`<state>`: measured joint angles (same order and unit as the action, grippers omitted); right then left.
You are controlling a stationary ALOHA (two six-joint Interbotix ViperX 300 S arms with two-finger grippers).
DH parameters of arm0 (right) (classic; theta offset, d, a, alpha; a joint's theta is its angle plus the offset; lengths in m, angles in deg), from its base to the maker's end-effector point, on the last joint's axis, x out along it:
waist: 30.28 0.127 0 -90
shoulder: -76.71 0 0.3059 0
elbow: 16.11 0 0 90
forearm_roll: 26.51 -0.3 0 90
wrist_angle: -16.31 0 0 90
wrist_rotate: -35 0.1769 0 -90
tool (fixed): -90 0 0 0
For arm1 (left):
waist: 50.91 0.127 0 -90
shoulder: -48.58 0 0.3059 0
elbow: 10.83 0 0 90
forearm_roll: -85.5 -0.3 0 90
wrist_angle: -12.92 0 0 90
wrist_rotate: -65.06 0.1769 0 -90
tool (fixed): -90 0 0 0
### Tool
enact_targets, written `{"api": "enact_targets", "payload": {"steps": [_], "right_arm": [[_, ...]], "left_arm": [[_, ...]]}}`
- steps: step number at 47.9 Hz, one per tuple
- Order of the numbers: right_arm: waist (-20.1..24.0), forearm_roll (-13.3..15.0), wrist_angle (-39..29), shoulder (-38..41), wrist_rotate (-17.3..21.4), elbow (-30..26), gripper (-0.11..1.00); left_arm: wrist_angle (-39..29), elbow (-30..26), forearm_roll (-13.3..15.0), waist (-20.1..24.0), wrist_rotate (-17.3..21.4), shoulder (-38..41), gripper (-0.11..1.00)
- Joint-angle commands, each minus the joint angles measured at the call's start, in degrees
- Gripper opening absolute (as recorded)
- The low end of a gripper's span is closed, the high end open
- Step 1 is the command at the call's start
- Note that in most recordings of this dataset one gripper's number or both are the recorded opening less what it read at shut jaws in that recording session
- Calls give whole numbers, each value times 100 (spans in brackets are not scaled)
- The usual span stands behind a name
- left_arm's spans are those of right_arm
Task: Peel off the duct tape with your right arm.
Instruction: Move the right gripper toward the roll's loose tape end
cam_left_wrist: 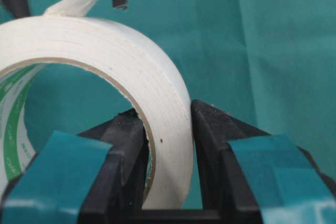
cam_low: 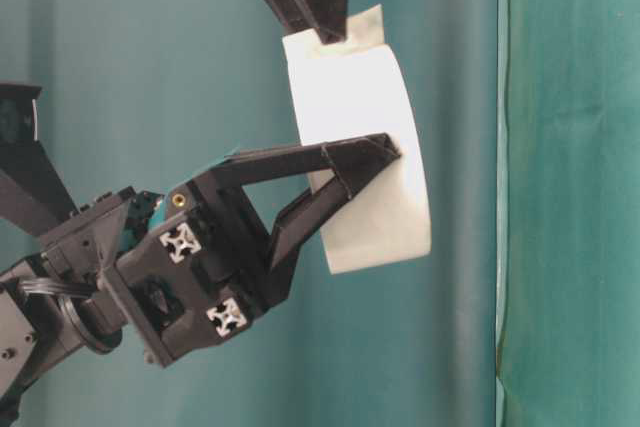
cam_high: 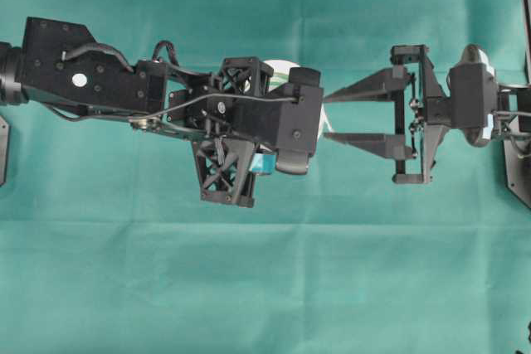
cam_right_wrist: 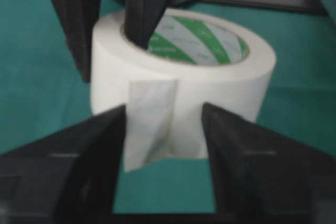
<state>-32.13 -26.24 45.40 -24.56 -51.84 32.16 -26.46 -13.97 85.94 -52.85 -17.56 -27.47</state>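
Right tool (cam_right_wrist: 163, 129) stands open, straddling duct tape's (cam_right_wrist: 210, 72) loose strip (cam_right_wrist: 149, 121).

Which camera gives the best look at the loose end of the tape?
The right wrist view: the loose end hangs facing the camera, between the right hand's two fingers. The left wrist view catches only its tip at the top edge, the table-level view shows a small flap by a finger, and the overhead view shows it only as a thin white strip.

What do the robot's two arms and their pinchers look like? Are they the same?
Both arms are black. The left gripper has lattice-sided fingers with teal pads, and a thin cable loops along its arm. The right gripper has long, plain black fingers tapering to points, with a grey rounded part behind it.
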Motion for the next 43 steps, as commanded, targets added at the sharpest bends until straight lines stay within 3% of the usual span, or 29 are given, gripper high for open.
{"api": "enact_targets", "payload": {"steps": [1, 31, 43], "right_arm": [[-35, 9, 62, -26, 0, -88, 5], [-35, 9, 62, -264, 0, 105, -9], [-35, 9, 62, -325, -9, 158, -9]], "left_arm": [[44, -193, -18, -35, 26, -97, 22], [44, -185, -18, -123, 26, -105, 22], [44, -176, -18, -123, 35, -105, 22]]}}
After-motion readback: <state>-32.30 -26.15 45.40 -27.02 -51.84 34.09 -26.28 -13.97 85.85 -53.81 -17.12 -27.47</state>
